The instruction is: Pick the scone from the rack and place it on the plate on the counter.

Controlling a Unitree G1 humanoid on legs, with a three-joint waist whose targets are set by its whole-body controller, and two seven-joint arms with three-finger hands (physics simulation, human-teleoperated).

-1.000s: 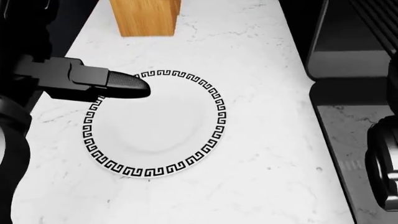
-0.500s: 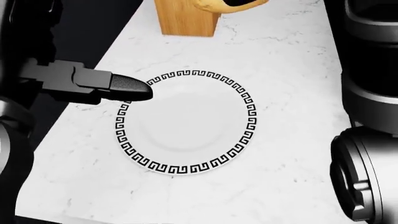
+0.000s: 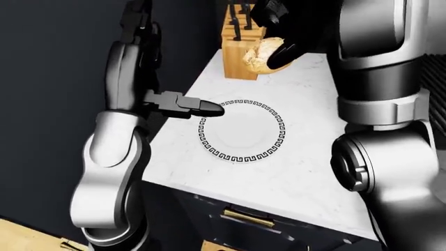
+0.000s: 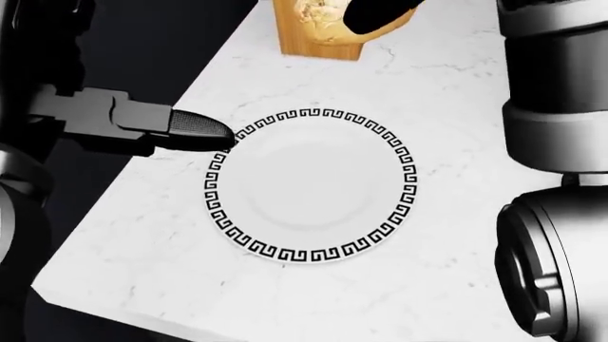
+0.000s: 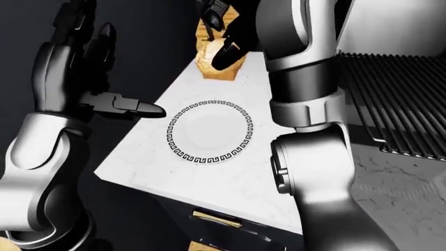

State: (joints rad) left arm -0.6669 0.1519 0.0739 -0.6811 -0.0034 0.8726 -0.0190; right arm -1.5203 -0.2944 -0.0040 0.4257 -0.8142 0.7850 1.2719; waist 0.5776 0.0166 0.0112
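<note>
Right hand (image 3: pixel 275 31) fingers around scone (image 3: pixel 256 54).

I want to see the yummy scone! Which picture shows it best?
The left-eye view: the scone shows clearly in the right hand. The right-eye view shows it smaller; the head view cuts it off at the top edge.

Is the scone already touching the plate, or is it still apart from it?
Apart. In the left-eye view the scone, gripped in the right hand, sits well above the plate in the picture, with bare counter between them.
</note>
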